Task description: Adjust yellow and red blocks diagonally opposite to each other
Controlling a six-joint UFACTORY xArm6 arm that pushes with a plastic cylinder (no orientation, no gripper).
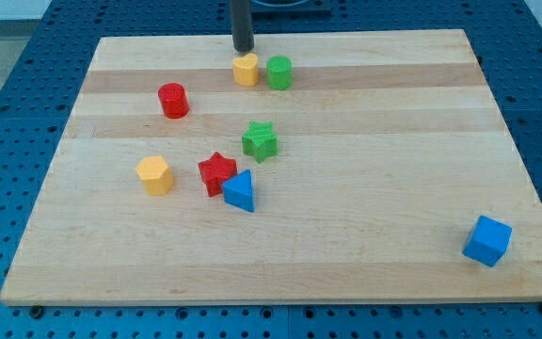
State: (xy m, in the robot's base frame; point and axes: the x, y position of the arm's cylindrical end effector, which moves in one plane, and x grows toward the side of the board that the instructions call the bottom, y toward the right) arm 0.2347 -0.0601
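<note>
Right now my tip (243,49) rests on the desk (393,113) near the view's top, just above the yellow heart-shaped block (246,70), close enough that I cannot tell if they touch. No jaws exist on this rod, so there is nothing to open, close or grip; it only pushes.

Just to the right of the yellow heart, with a small gap between them, sits the green cylinder (279,72). Down and to the left of my tip stands the red cylinder (173,100). Further below are the green star (261,141), the red star (217,172) with the blue triangle (240,192) pressed against it, and the yellow hexagon (154,175) to their left. Far down to the right lies the blue cube (487,240).

The main risk, I judge, is that a push on the yellow heart drags the green cylinder along, since they sit close together. A push straight down could also send the heart into the green star. An off-centre contact may let the heart spin off my tip sideways. The task leaves open which yellow and red are meant, so moving the wrong pair is possible
</note>
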